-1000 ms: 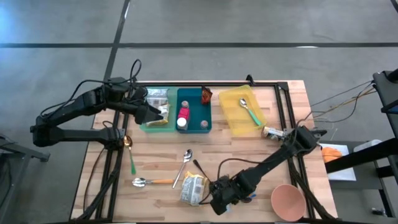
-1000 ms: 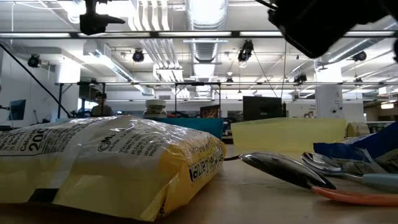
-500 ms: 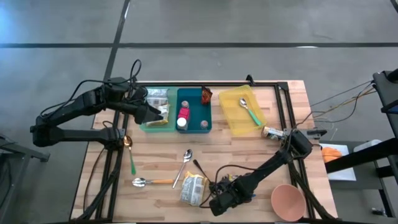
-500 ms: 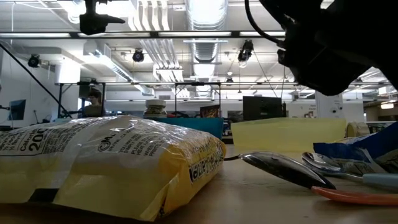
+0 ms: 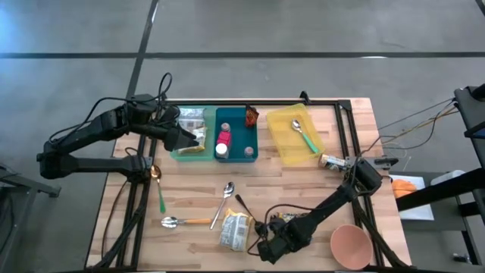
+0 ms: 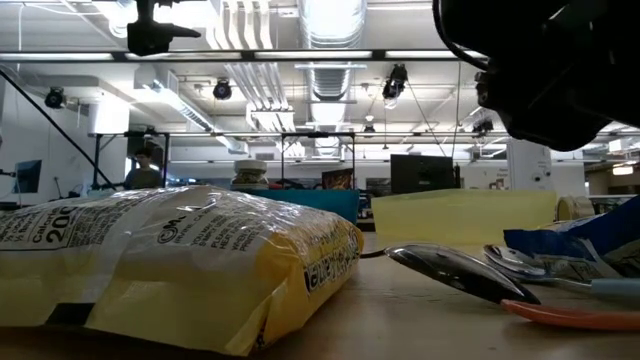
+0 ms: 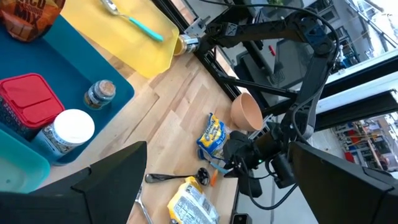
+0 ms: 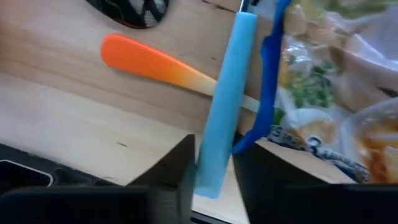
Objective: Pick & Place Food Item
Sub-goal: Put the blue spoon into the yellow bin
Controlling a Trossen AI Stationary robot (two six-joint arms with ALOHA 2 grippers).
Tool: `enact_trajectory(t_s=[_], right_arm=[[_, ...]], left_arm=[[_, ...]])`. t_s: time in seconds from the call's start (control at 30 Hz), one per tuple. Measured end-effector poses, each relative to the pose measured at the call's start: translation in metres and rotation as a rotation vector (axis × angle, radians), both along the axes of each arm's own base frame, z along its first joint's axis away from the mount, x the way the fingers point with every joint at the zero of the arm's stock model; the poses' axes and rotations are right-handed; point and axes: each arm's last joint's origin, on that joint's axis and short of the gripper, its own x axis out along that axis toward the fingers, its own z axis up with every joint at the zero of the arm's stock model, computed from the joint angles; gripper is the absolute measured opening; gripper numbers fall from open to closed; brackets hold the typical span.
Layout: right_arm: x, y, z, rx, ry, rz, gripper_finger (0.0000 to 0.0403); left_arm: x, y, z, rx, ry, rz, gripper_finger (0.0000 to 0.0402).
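Lowered since a second ago, right gripper [image 8: 211,180] clenches light-blue plastic spoon handle [image 8: 222,106], its length pointing away between the fingers.

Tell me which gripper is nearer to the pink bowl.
Right. The right gripper is low at the table's near edge, a short way across from the pink bowl. The left gripper is over the trays at the far side, well away from it.

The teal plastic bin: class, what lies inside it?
Inside the teal plastic bin: a red-lidded container, a white-capped jar and a small brown-capped jar. A brown snack bag leans at its far corner. Anything beneath them is covered.
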Motion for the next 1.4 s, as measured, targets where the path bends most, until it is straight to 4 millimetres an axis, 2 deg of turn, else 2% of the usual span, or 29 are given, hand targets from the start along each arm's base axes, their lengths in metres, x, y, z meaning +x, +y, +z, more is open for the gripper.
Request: enact_trajectory(t_s=[0.13,0.33,0.6,0.83,1.03,1.13,1.3,1.4], right_arm=[[-0.001,0.001,0.0,-0.001,-0.001,0.001,0.0049],[0.004,0.009,0.014,-0.025,-0.044,0.036,0.0049],[0.007,0.019,0.065,-0.08,-0.05,0.129,0.0049],[-0.002,0.011,0.114,-0.245,-0.009,0.182,0.0049],[-0.009,-0.013,0.139,-0.391,0.107,0.229,0.0049],[-0.004,-0.027,0.148,-0.411,0.065,0.266,0.0049],[-0.003,-0.064,0.166,-0.492,0.017,0.261,0.0049],[-0.011,-0.09,0.18,-0.531,-0.006,0.236,0.0049]], left_arm=[[0.0,0.0,0.0,0.002,0.0,-0.001,0.0397],[0.0,0.0,0.0,0.006,-0.001,-0.004,0.0397],[0.0,0.0,0.0,0.001,0.0,-0.002,0.0397],[0.0,0.0,0.0,-0.005,-0.001,-0.006,0.0397],[0.001,0.0,0.0,-0.01,0.002,-0.004,0.0397],[0.004,0.001,-0.002,-0.014,0.012,-0.004,0.0397],[0.011,0.003,-0.006,-0.036,0.031,-0.03,0.0397],[0.014,0.004,-0.008,-0.05,0.043,-0.045,0.0397]])
